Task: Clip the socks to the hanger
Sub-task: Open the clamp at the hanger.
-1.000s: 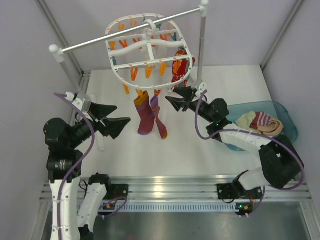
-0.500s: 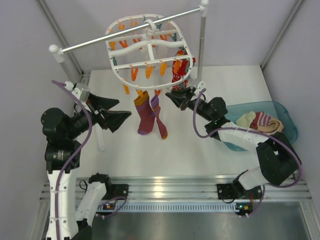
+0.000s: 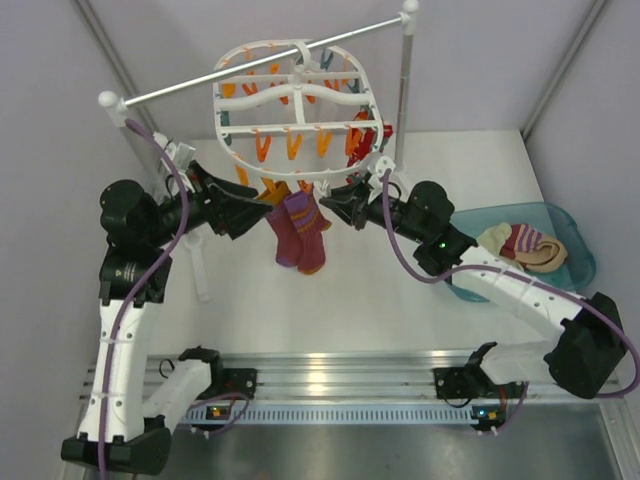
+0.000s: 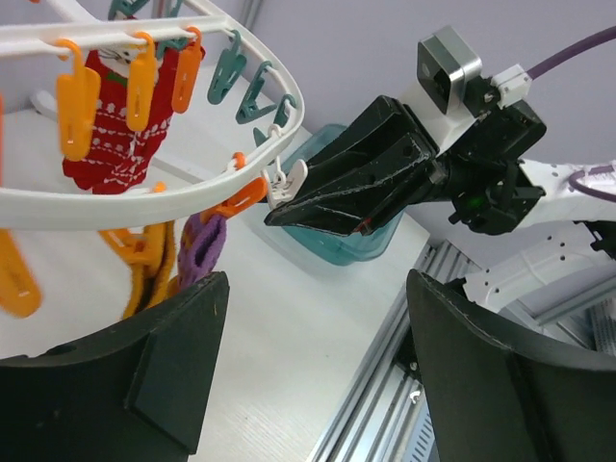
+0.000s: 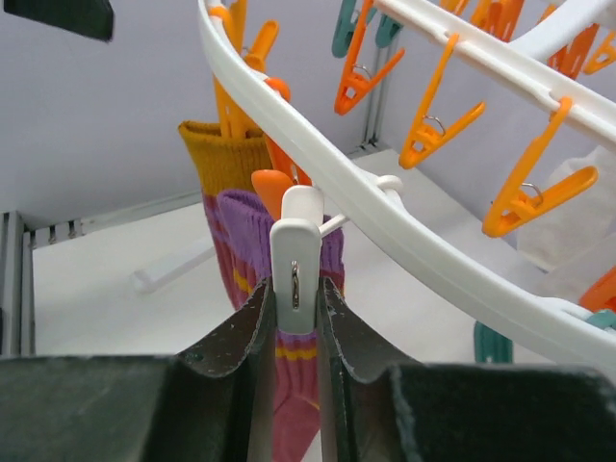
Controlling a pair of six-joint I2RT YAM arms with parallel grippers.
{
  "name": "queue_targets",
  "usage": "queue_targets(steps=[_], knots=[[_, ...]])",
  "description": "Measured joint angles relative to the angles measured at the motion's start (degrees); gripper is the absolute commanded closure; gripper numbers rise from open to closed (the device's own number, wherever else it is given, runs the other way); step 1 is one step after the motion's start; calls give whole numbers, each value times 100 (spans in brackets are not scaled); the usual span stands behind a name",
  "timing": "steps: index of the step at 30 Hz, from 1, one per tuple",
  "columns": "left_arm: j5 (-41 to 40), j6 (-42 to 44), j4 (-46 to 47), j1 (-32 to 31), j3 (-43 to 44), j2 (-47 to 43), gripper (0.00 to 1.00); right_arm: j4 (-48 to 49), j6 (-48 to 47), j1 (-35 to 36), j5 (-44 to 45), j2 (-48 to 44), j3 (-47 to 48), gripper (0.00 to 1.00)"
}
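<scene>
The hanger (image 3: 296, 98), a white oval frame with orange and teal clips, hangs from the metal rail. My right gripper (image 3: 338, 207) is shut on a white clip (image 5: 295, 252) at the hanger's front rim (image 5: 385, 214); the left wrist view shows the same pinch on the clip (image 4: 287, 184). My left gripper (image 3: 258, 208) is open and empty, just left of the hanging maroon-purple socks (image 3: 297, 230), its jaws wide apart (image 4: 318, 289). The cream socks (image 3: 520, 244) lie in the teal bin (image 3: 578, 240) at the right.
A red patterned sock (image 3: 362, 138) hangs clipped at the hanger's right side. The maroon-purple socks (image 5: 245, 245) hang right behind the pinched clip. The rail (image 3: 250, 68) stands on silver posts at the back. The aluminium frame (image 3: 330, 375) runs along the near edge.
Both arms have risen and closed in on the hanger's front rim. The hanger has tilted and the maroon socks still hang down. My right gripper now pinches the white clip.
</scene>
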Motion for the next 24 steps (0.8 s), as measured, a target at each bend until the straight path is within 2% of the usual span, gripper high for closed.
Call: queue_targets(steps=[6,12,24], knots=[[-734,251,-179,-1193,129,437,24,-990,-31,420,271,7,560,100],[-1266,201,-61,-1266,127,433,26,-1427,-37,713,348,417,1309,100],[-1899,24,-31,-1644,127,686,27,-1869,-90,734,579,422,1335,100]])
